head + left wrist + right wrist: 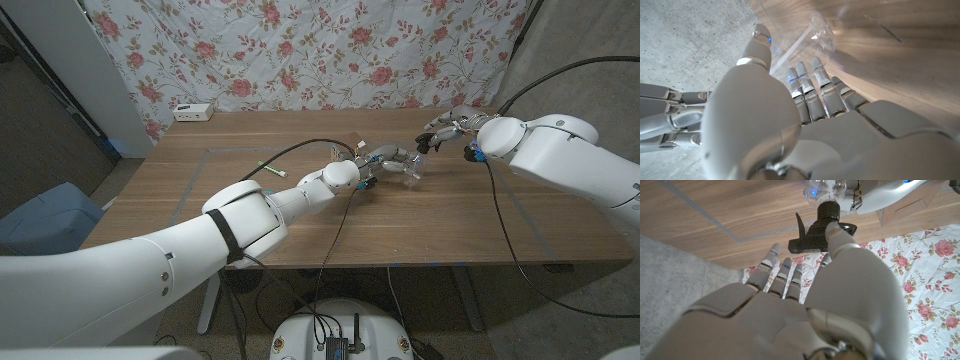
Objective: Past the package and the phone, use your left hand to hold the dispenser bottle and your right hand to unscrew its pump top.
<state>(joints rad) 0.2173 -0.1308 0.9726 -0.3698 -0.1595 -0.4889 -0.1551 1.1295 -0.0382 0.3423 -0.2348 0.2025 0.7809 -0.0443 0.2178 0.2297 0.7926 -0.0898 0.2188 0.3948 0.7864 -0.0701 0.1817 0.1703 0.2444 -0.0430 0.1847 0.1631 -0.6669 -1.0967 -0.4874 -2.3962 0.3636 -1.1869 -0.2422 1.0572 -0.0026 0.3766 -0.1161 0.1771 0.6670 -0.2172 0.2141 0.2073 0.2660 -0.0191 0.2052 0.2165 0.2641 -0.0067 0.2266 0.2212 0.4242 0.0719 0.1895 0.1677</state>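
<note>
A clear dispenser bottle (411, 167) is held tilted just above the middle of the wooden table (200, 190). My left hand (380, 160) grips its body; in the left wrist view the fingers (812, 85) wrap the clear bottle (807, 35). The black pump top (425, 146) points toward my right hand (450, 128). In the right wrist view the thumb (837, 232) presses on the black pump top (817, 230), and the other fingers (782, 270) are held open short of it. The bottle's neck (826, 190) shows beyond it.
A white box (193, 111) sits at the table's back left edge. A thin green stick (268, 171) and a black cable (300, 150) lie left of the bottle. Blue tape lines (190, 185) mark the tabletop. A blue seat (40, 215) stands left of the table.
</note>
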